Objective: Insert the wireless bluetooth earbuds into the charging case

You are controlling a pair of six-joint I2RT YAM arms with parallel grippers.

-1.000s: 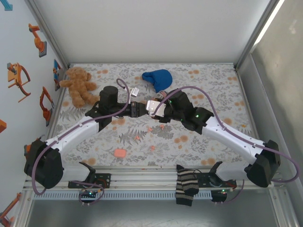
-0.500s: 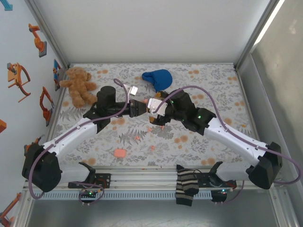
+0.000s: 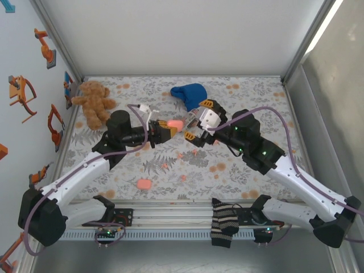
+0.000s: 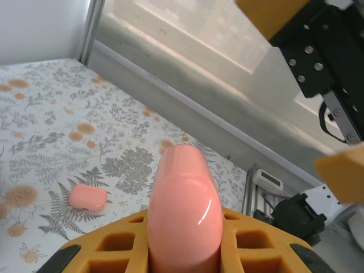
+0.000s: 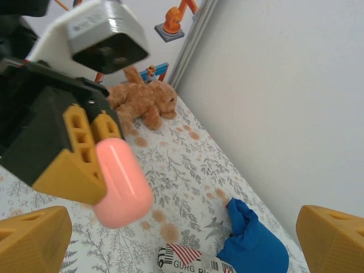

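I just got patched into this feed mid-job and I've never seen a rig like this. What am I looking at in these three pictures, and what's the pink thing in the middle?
Two robot arms are bolted at the near edge of a table with a floral cover. The overhead picture looks down from behind them. The other two come from a camera on each wrist. The left arm's fingers are clamped on a pink charging case, held up above the table. The right arm's fingers stand wide open facing it, holding nothing. On the table lie a second pink case, small coral dots that look like earbuds, a teddy bear and a blue cloth item. A striped sock hangs over the front rail.
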